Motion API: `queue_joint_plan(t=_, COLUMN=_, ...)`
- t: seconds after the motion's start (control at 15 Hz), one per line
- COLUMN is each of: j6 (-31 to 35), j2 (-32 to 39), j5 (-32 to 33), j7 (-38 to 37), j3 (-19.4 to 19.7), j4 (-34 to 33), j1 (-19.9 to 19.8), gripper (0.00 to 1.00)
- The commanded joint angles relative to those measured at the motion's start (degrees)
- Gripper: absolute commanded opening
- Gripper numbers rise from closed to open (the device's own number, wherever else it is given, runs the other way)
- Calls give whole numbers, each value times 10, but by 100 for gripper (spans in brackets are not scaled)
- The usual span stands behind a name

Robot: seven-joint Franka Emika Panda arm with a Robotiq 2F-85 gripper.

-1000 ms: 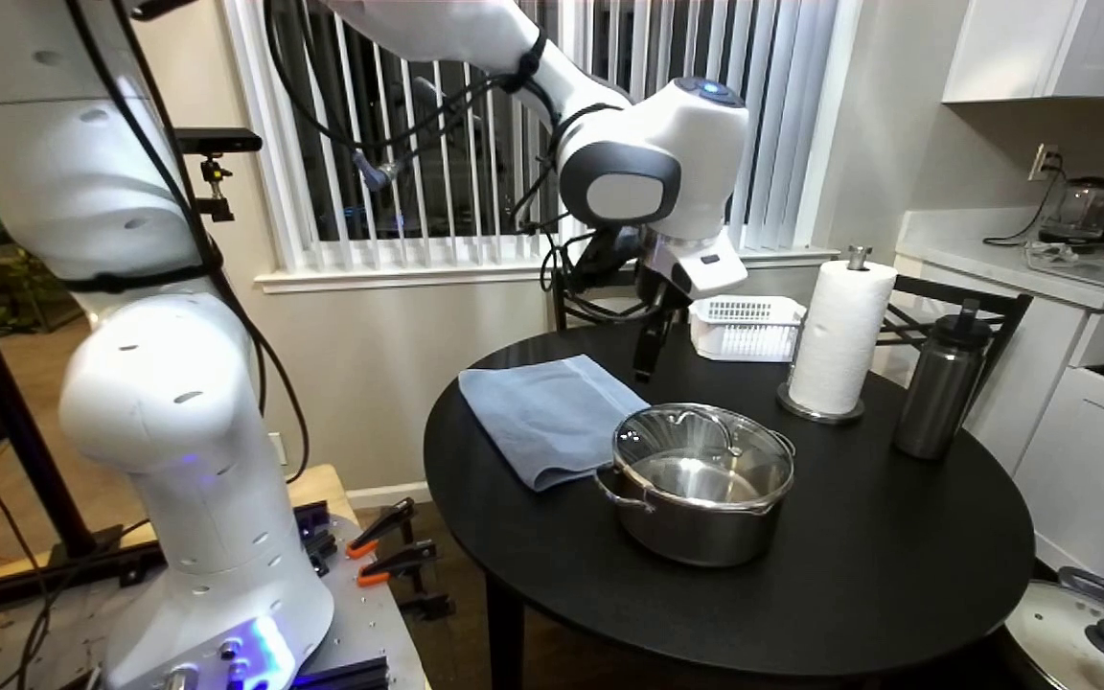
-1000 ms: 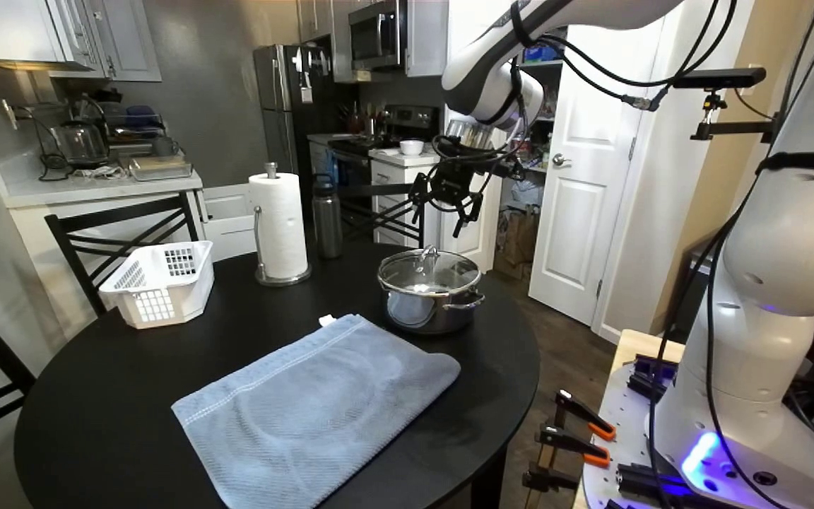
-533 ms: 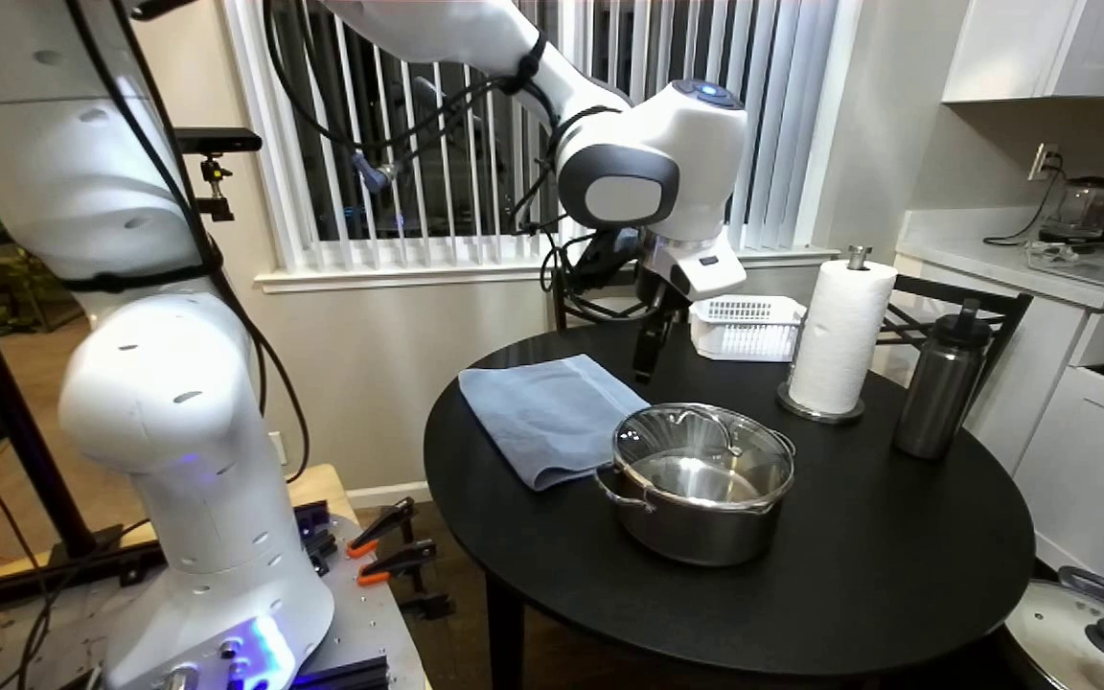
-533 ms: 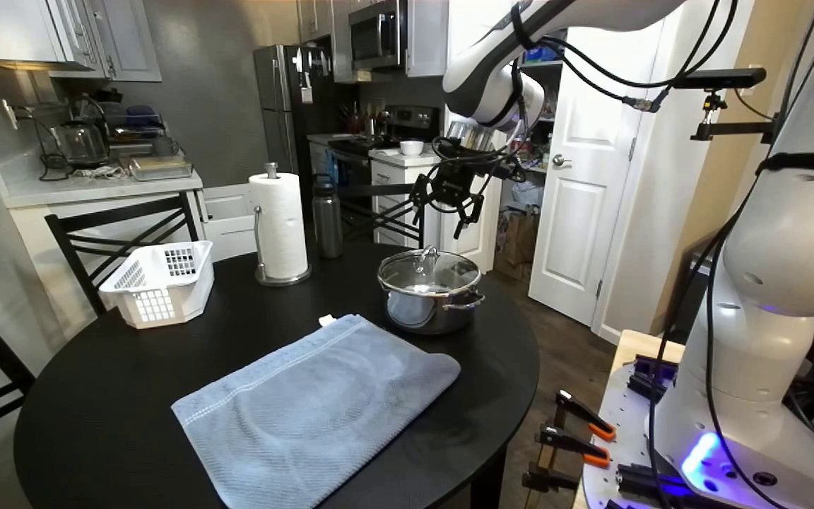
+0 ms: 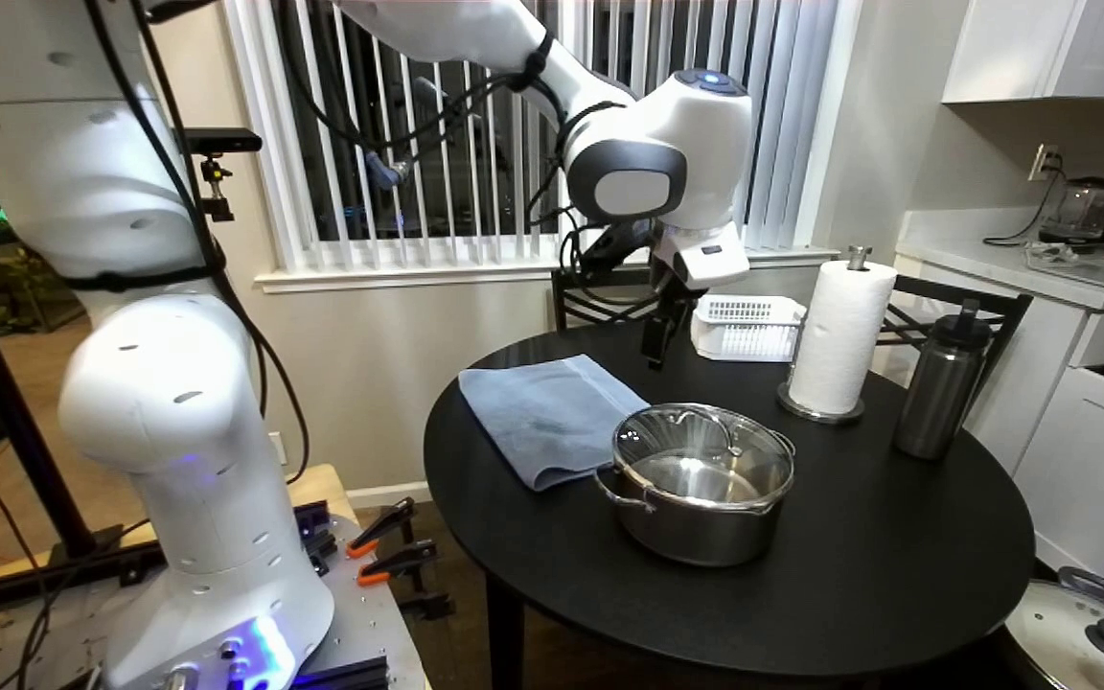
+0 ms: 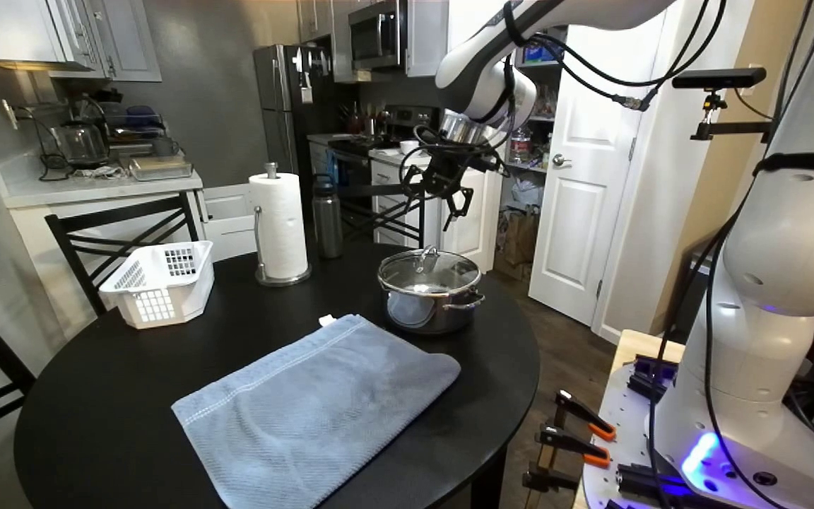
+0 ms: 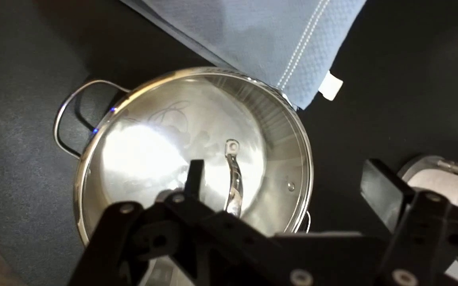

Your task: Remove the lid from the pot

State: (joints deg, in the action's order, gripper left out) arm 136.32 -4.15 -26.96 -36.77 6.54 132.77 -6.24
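The pot (image 5: 696, 537) is shiny steel and stands upright on the black table. The see-through glass lid (image 5: 672, 436) with a metal rim lies on it; both also show in an exterior view, pot (image 6: 442, 319) and lid (image 6: 403, 272). The lid's arched metal handle (image 7: 235, 184) crosses its middle in the wrist view. My gripper (image 6: 437, 206) is open and empty, above the lid and not touching it. In the wrist view the gripper (image 7: 290, 184) shows the handle between its fingers, much nearer the left finger; the handle's lower end is hidden by the gripper.
A blue cloth (image 5: 547, 417) lies against the pot's side on the table (image 5: 878, 565). A paper-towel roll (image 5: 839, 340), a steel bottle (image 5: 940, 388) and a white basket (image 5: 748, 331) stand farther along the table. Chairs (image 6: 124, 212) stand round it.
My gripper has shifted slightly, a little left and up in an exterior view, and remains open. It hardly moved before that. The pot, lid and cloth have not moved.
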Motion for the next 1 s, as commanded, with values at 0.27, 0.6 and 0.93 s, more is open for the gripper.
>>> queue_joint_plan(t=0.27, j6=26, j2=51, j5=74, j7=-288, j3=-8, j4=-58, j1=-4, gripper=100)
queue_joint_plan(t=0.6, j6=-16, j2=82, j5=155, j7=-430, j3=4, j4=-80, j1=0, gripper=100)
queue_joint_plan(t=0.93, j6=-67, j2=96, j5=197, j7=-466, j3=7, j4=-99, j1=3, gripper=100)
